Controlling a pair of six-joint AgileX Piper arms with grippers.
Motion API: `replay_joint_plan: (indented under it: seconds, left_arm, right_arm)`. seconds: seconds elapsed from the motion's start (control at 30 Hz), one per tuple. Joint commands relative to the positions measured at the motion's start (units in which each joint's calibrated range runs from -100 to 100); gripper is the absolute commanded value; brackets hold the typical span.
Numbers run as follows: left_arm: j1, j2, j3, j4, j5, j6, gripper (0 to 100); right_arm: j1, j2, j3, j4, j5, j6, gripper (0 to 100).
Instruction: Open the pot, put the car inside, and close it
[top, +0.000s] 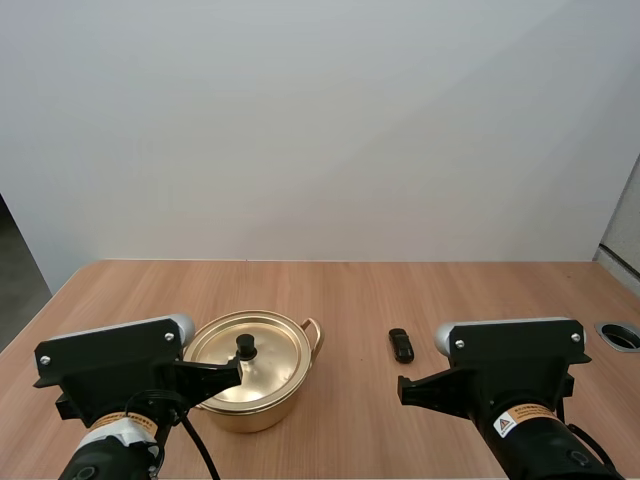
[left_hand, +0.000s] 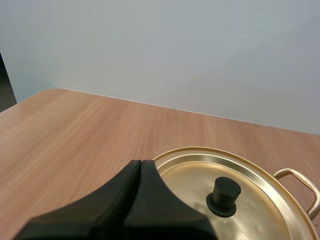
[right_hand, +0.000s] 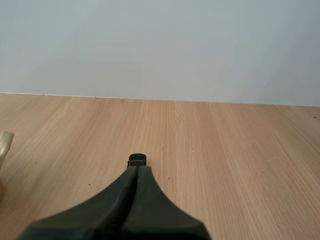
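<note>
Now, from the high view, the golden pot stands on the wooden table with its lid on, and a black knob sits in the middle of the lid. The left gripper reaches over the lid, just beside the knob. The small black car lies on the table to the right of the pot, apart from it, and the right gripper is near it.

From the left wrist view, the left fingers lie together as one wedge over the lid's rim and hold nothing.

From the right wrist view, the right fingers are also pressed together and empty, and the car is just past their tip.
</note>
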Motion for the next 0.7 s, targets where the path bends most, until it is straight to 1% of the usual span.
replay_joint_plan:
  seconds: [0.0,0.27,0.33,0.43,0.5,0.53,0.57,0.63,0.67]
  left_arm:
    - [0.02,0.0,0.0,0.0,0.03,0.02,0]
    - [0.02,0.0,0.0,0.0,-1.08,0.02,0]
    - [0.02,0.0,0.0,0.0,-6.68,0.02,0]
    - [0.02,0.0,-2.08,0.0,-21.32,0.02,0]
    - [0.02,0.0,-5.62,0.97,-30.36,1.07,0]
    - [0.02,0.0,-7.93,1.87,-32.75,3.08,0]
    - [0.1,0.0,-10.7,2.01,-31.68,5.84,0]
    - [0.71,0.0,-15.88,2.01,-26.45,11.72,0]
    - [0.92,0.0,-18.74,1.92,-21.19,12.17,0]
  right_arm:
    - [0.01,0.0,0.0,0.01,-0.01,0.02,0]
    - [0.01,0.0,0.0,0.12,-0.01,0.02,0]
    - [0.01,0.0,0.0,0.12,-0.01,0.02,0]
    - [0.01,0.0,0.0,-0.24,-0.25,-0.09,0]
    - [0.01,0.0,-1.5,-2.31,-0.08,-0.31,0]
    - [0.01,0.0,-2.98,-3.69,0.24,-0.31,0]
    - [0.01,0.0,-4.6,-4.55,0.56,-0.31,0]
    - [0.01,0.0,-8.06,-5.12,1.0,-0.31,0]
    - [0.01,0.0,-9.6,-5.12,1.66,-0.31,0]
